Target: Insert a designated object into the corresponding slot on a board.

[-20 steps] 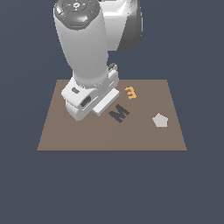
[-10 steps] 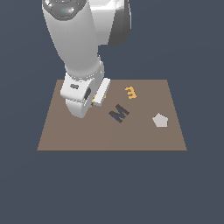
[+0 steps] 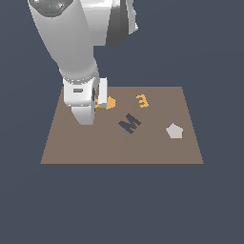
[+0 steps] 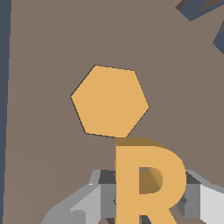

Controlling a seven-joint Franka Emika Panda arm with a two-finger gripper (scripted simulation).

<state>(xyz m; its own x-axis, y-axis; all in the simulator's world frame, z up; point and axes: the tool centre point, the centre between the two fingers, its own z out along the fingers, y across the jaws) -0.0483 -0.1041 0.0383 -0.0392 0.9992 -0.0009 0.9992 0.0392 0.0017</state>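
My gripper (image 4: 148, 209) is shut on the orange letter R block (image 4: 150, 180), which stands upright between the grey fingers (image 4: 89, 202). In the exterior view the gripper (image 3: 86, 117) hangs low over the left part of the brown board (image 3: 119, 150), and the R is mostly hidden behind the hand. The dark R-shaped slot does not show in either view. An orange hexagon (image 4: 110, 101) lies on the board just beyond the R, and its edge shows beside the hand in the exterior view (image 3: 110, 102).
A dark bluish M shape (image 3: 129, 123) sits mid-board, and its corner shows in the wrist view (image 4: 196, 8). A small orange m-like piece (image 3: 142, 100) lies behind it. A grey pentagon (image 3: 175, 131) lies toward the exterior view's right.
The arm has moved toward the exterior view's left and the hand has turned. The orange hexagon's edge now shows beside the hand.
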